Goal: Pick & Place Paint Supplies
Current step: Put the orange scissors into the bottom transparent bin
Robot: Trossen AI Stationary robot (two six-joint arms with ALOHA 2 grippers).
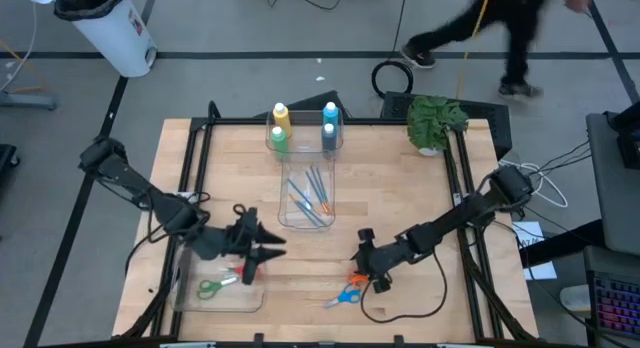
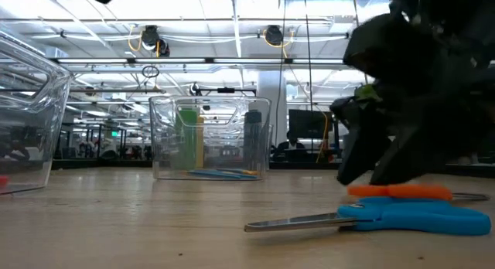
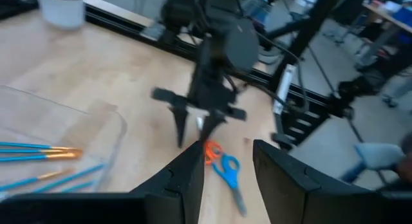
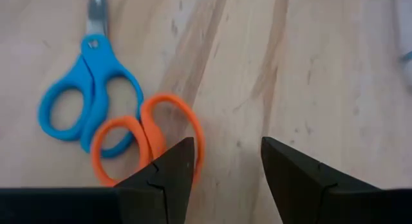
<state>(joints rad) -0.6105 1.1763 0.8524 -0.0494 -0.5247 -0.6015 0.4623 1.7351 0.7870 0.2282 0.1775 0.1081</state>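
Several white-capped paint bottles [image 1: 281,116] stand in a clear bin [image 1: 340,143] at the table's far side. Blue and orange brushes [image 1: 310,198] lie in a second clear bin [image 1: 292,220] at mid-table, also seen in the left wrist view [image 3: 38,153]. My left gripper [image 1: 278,251] hangs open and empty by the near-left bin's right edge, pointing toward the table's right edge. My right gripper [image 4: 225,143] is open, slanting down just over the orange scissors [image 4: 151,130], which lie on the wood beside blue scissors [image 4: 90,89]; I cannot tell whether it touches them.
A clear bin [image 1: 185,298] at the near left holds green scissors [image 1: 210,286] and a red item [image 1: 247,273]. A potted plant [image 1: 435,123] stands at the far right corner. A person [image 1: 490,28] walks on the floor past the far edge.
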